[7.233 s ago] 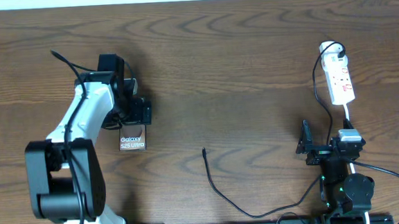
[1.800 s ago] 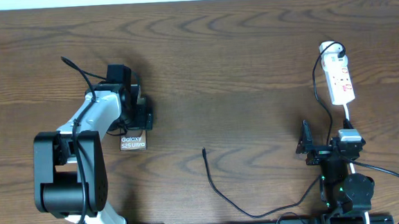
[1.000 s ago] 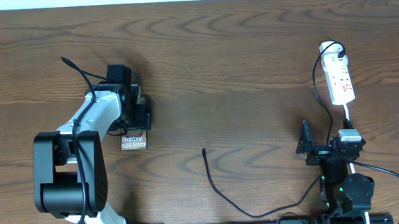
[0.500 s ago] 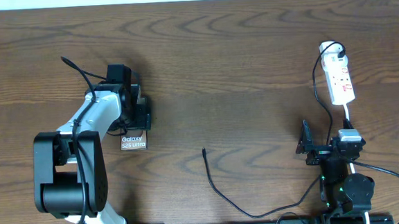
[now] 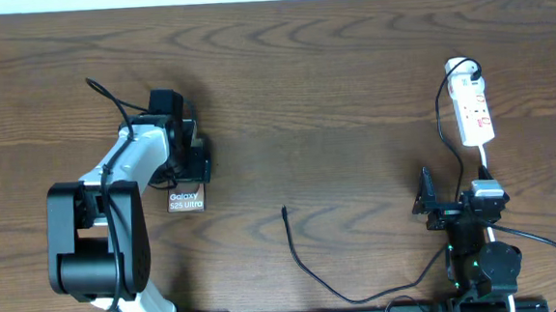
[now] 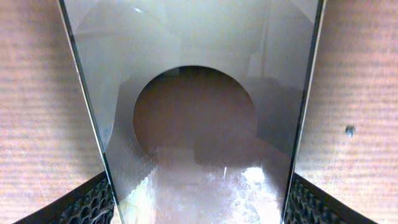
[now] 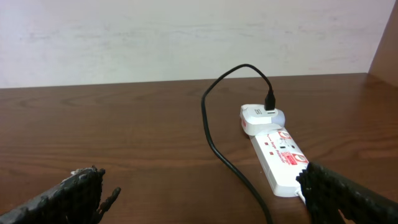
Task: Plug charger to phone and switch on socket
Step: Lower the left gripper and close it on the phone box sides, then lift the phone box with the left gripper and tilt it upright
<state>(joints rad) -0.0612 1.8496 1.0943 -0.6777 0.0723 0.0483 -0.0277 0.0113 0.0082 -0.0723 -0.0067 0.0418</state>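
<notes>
The brown wooden table (image 5: 332,85) took up the whole overhead view. The white-and-black left arm (image 5: 115,176) reached out over its left half, and the smaller black right arm (image 5: 477,250) sat low at the near right edge. The socket (image 5: 472,110) lay flat on the far right, beyond the right gripper. A white plug (image 7: 261,117) sat in its far end, with a black lead looping up out of the plug. The phone (image 5: 185,198) lay flat on the left side, its printed end toward the near edge. The rest of it was under the left gripper (image 5: 186,171). In the left wrist view the two fingers (image 6: 87,205) pressed against the phone's long edges, grasping it. The right gripper (image 7: 202,180) was spread wide and held nothing, facing the socket from a distance. The charger (image 5: 309,270) curved across the table near the middle, its small tip pointing away from the near edge, untouched and well apart from the phone.
</notes>
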